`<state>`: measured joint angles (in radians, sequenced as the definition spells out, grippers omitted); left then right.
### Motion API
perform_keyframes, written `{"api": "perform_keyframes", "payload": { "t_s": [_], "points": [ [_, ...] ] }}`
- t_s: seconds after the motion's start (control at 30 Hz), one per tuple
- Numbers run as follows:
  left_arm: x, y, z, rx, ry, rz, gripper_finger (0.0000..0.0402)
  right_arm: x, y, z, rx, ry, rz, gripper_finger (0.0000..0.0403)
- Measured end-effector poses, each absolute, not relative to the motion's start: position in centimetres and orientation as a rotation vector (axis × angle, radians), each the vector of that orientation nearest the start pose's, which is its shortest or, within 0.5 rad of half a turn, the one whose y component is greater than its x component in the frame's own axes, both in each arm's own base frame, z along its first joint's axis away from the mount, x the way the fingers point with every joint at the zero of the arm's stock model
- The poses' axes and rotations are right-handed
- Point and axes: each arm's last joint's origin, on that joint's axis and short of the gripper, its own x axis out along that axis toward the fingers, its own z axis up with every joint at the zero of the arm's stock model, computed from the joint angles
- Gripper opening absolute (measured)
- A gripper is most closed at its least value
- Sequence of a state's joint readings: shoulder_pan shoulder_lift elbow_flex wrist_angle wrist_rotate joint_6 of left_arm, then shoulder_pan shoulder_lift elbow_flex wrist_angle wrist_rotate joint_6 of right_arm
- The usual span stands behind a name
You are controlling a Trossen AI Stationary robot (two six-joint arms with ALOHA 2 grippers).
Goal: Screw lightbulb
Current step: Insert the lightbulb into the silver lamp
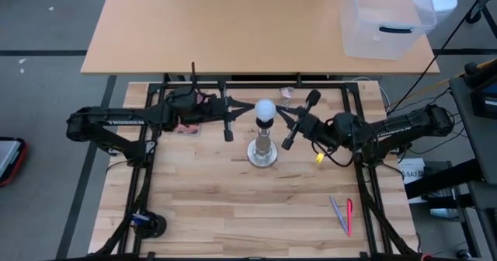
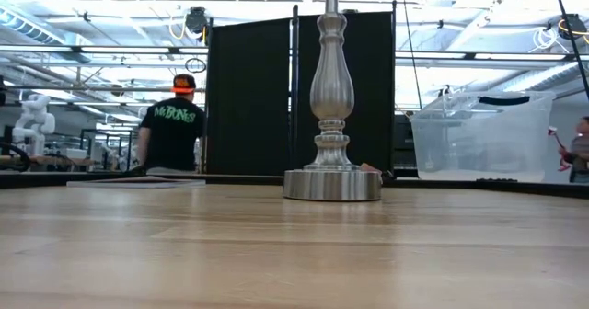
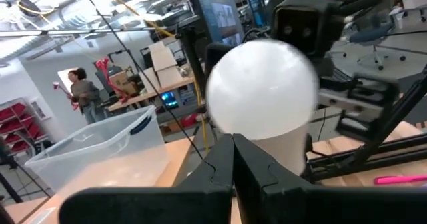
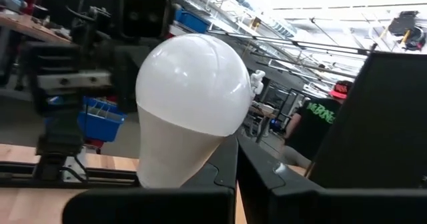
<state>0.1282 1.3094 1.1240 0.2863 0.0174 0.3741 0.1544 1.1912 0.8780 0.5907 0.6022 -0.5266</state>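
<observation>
Watch for cross-threading: if the lightbulb (image 1: 265,108) sits tilted in the socket, turning it could jam it or rock the stand (image 1: 263,154) on the table (image 1: 202,207). Bulb's on top of the stand, white frosted globe tapering to a pale neck, looks upright. Left gripper (image 1: 228,120) and right gripper (image 1: 300,121) flank it, touching its sides. Both wrist views show the jaws pressed together, holding nothing.
</observation>
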Motion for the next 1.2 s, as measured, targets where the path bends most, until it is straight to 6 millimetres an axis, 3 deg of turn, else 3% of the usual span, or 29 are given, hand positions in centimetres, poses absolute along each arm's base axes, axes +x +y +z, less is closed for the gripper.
{"api": "perform_keyframes", "payload": {
  "t_s": [0.67,1.03,1.2],
  "points": [
    [29.5,5.2,38.2,0.352,-0.061,0.224,0.0002,25.9,3.5,35.3,-0.415,-0.082,-0.573,0.0],
    [27.9,3.1,40.0,0.366,-0.145,0.128,0.0002,25.7,2.6,36.2,-0.412,-0.161,-0.626,0.0],
    [28.2,2.1,39.8,0.399,-0.149,0.045,0.0002,25.8,1.8,36.3,-0.409,-0.186,-0.601,0.0]
  ]
}}
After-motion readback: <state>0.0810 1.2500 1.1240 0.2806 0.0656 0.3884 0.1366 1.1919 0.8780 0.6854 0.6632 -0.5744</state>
